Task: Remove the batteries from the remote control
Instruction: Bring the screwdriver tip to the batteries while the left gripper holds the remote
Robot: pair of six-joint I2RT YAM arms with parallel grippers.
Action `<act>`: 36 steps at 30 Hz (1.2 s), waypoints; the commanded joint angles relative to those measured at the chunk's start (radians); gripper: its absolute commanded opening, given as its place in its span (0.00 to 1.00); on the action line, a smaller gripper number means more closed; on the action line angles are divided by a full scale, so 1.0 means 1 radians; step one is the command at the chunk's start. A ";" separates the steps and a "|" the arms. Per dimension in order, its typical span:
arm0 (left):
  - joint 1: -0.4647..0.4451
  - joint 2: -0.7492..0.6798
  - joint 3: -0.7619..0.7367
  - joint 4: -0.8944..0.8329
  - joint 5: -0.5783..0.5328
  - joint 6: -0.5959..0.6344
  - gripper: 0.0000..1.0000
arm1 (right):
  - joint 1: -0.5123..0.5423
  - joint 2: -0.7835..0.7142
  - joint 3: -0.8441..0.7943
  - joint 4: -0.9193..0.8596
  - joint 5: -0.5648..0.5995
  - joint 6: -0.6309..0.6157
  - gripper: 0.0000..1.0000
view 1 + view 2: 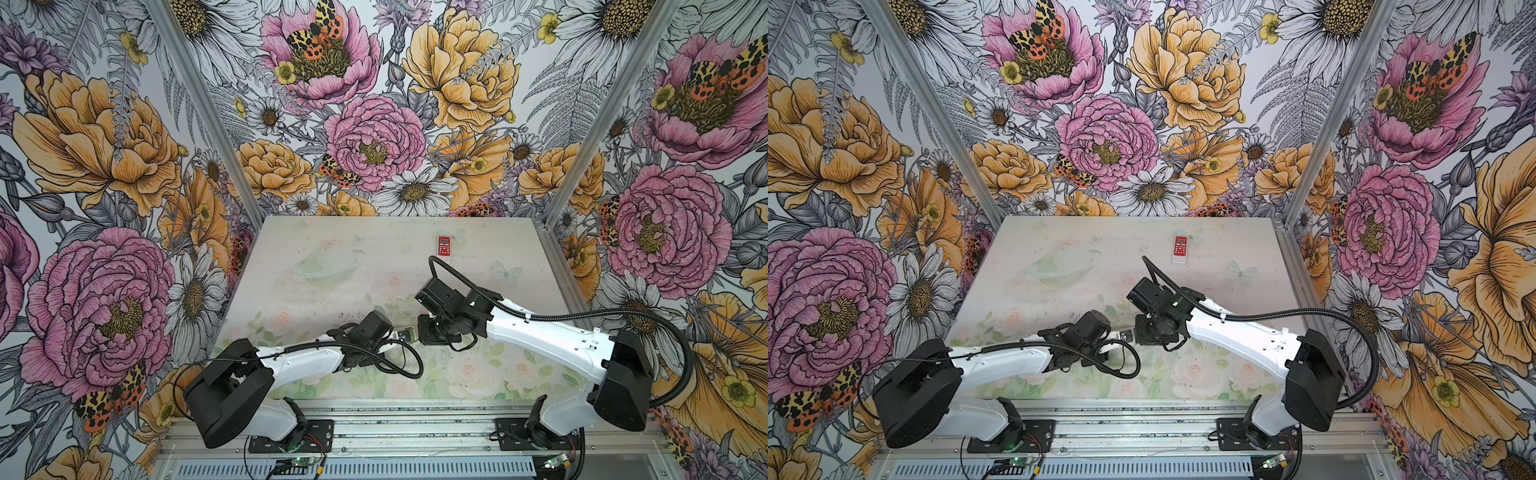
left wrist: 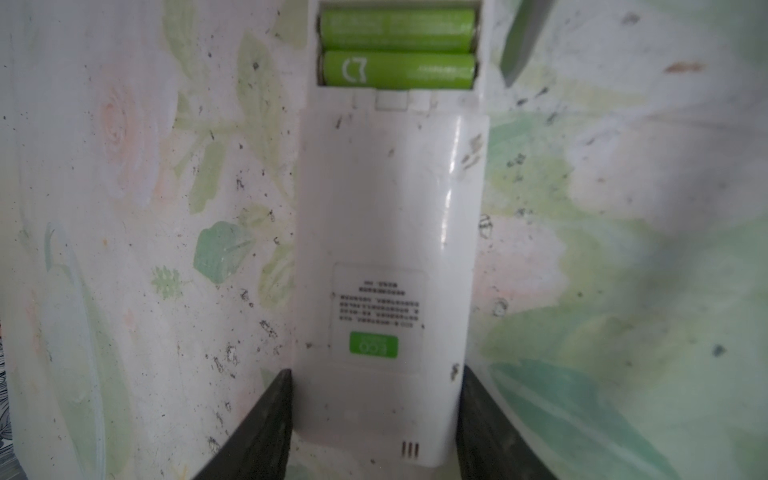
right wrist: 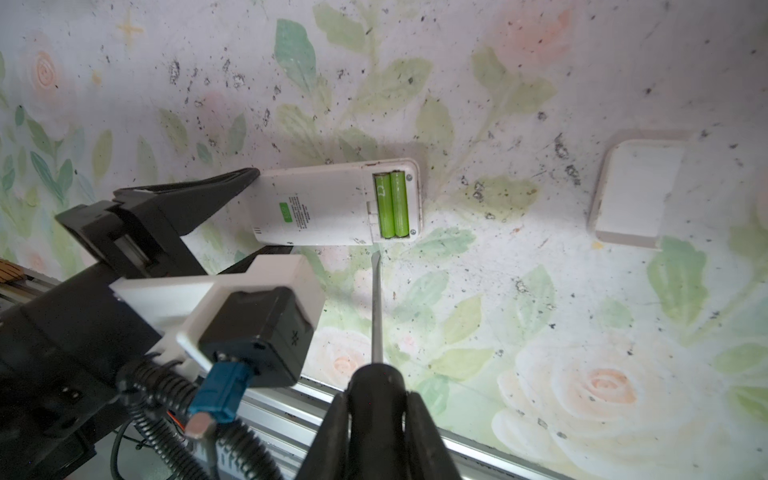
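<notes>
Holding remote [image 3: 324, 203] face down at near-centre of surface [image 3: 540, 62], left tool [image 2: 376, 374] clamps its end. Cover [image 3: 636, 191] off, lying well apart. Both green batteries [image 3: 390, 205] still in open compartment. Right tool [image 3: 376, 399] pinches screwdriver [image 3: 376, 307], tip just beside remote. Prying out remains.

Screwdriver [image 3: 376, 307], white cover plate [image 3: 636, 191] and red handset [image 1: 444, 246] on a floral mat [image 1: 332, 257].
The screwdriver's black handle sits between the right fingers [image 3: 424, 440]; the plate lies well apart from them, the handset farthest off.
</notes>
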 commanded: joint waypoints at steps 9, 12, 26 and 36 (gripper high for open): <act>-0.014 -0.024 0.001 0.029 -0.028 0.016 0.22 | 0.006 -0.004 0.020 0.000 0.095 0.028 0.00; -0.014 -0.022 0.001 0.033 -0.026 0.016 0.22 | 0.009 0.005 0.026 0.003 0.093 0.029 0.00; -0.014 -0.015 0.000 0.048 -0.026 0.008 0.22 | 0.024 0.023 0.030 0.017 0.068 0.038 0.00; -0.015 -0.009 0.000 0.053 -0.025 0.003 0.22 | 0.036 0.056 0.048 0.020 0.071 0.038 0.00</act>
